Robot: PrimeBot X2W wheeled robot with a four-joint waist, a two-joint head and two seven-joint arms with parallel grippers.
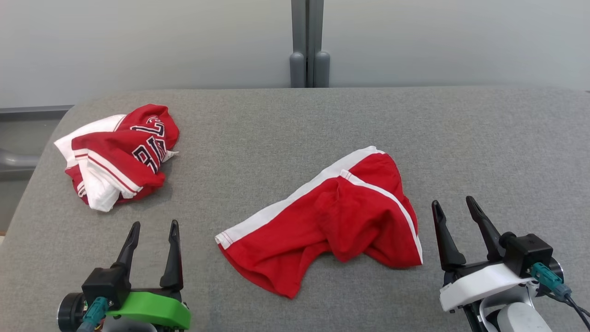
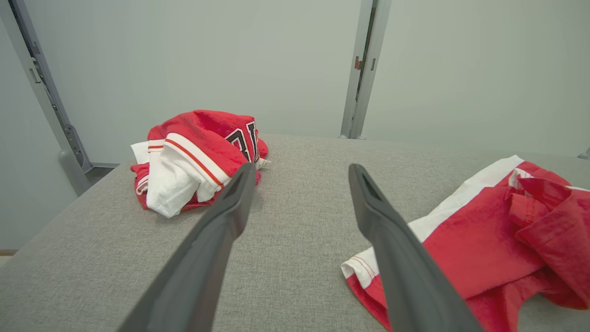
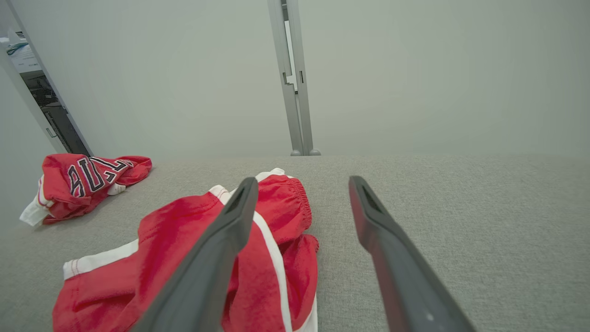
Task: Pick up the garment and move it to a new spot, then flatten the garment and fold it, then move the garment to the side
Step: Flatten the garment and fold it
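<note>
Grey surface [image 1: 295, 120]; red shorts [image 1: 332, 221] crumpled centre; left tool [image 1: 154, 223], right tool [image 1: 452, 201] spread, empty.

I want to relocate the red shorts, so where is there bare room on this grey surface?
Widest: the right part of the grey surface, between the red shorts and the right edge, beyond the right end effector. Also a band between shorts and crumpled jersey. The left corner is crowded by the jersey.

A grey fabric-covered counter [image 1: 484, 138] stands against pale partition panels [image 1: 138, 41], joined by a grey vertical post [image 1: 307, 41], under soft, even light.
</note>
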